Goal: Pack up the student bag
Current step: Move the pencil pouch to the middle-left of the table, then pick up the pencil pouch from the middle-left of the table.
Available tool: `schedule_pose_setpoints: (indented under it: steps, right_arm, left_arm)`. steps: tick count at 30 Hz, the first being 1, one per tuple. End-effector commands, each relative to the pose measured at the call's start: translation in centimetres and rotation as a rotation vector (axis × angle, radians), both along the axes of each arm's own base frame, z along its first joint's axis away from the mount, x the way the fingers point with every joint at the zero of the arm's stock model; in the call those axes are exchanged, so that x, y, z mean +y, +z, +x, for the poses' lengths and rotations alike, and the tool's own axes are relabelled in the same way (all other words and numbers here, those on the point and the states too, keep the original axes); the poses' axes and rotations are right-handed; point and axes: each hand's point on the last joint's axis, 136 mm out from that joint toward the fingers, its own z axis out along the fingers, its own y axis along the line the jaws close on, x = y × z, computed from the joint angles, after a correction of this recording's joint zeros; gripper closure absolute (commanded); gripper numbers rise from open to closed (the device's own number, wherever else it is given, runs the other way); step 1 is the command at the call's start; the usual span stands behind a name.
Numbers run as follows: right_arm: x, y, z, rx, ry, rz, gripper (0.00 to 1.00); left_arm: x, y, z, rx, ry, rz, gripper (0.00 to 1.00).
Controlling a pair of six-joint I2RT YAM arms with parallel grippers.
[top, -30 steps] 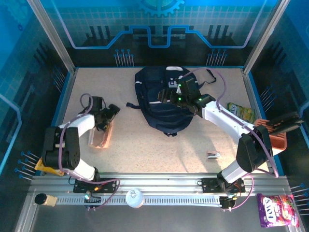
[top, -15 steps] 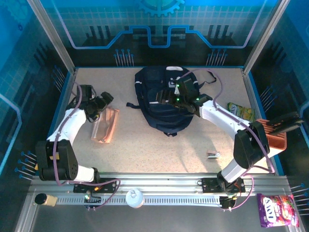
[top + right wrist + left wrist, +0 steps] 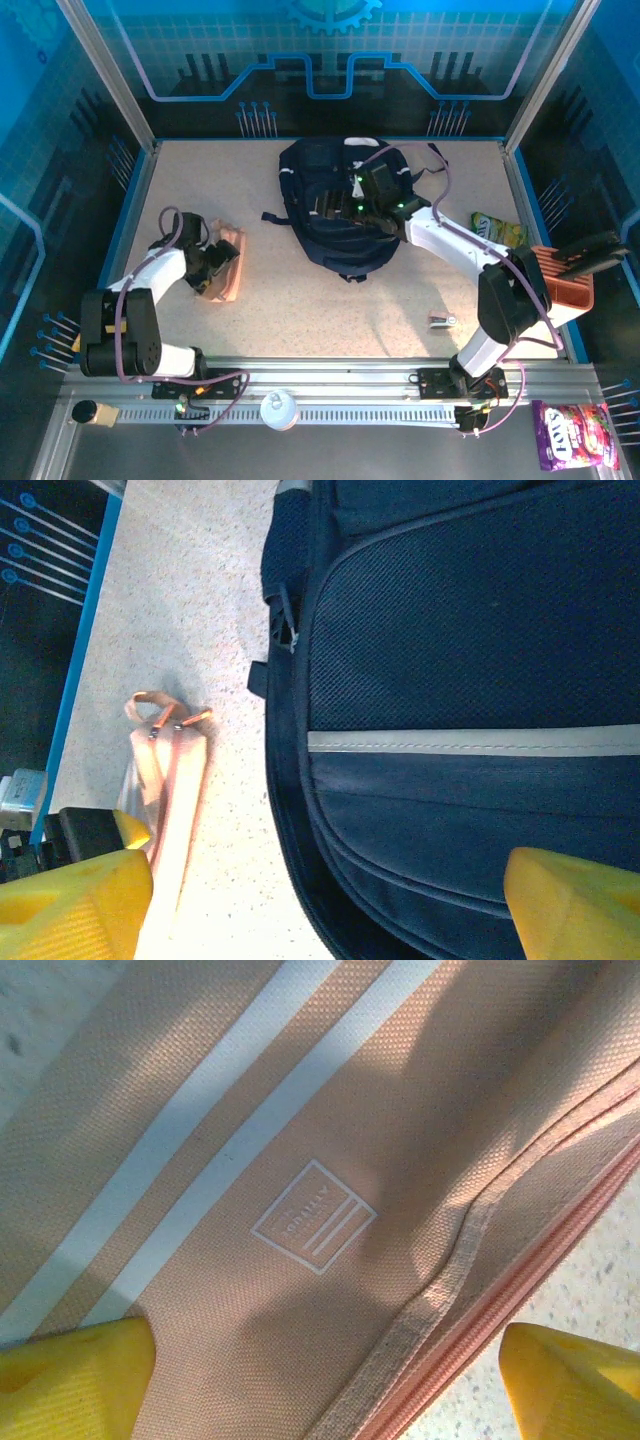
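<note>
We see our left fingers [image 3: 70, 1380] spread wide over the peach pouch [image 3: 330, 1160] on the desk [image 3: 330, 300]. Our right fingers [image 3: 70, 900] hang spread above the student bag [image 3: 470, 650].

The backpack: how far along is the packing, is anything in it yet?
Early, it seems. Done: nothing visibly; the backpack lies on the table, its inside hidden. In hand: the left tool hovers open over the peach pouch, not gripping it; the right tool hangs open over the backpack. Left: the pouch, green snack packet and small metal item all lie outside it.
</note>
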Motion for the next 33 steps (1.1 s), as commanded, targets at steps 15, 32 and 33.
schedule_pose_setpoints:
  steps: [15,32,33]
  right_arm:
    - [6.4,-2.0,-2.9,0.077,0.164,0.077,0.18]
    - [3.7,-1.0,-2.5,0.032,0.061,0.079,0.16]
    - [3.6,-0.9,-2.5,0.028,0.060,0.078,0.16]
  left_arm:
    - [-4.7,5.2,3.2,-0.107,-0.181,-0.024,0.24]
    - [-6.0,0.7,5.5,0.204,-0.569,0.357,0.31]
    - [-6.0,0.4,5.4,0.221,-0.579,0.367,0.30]
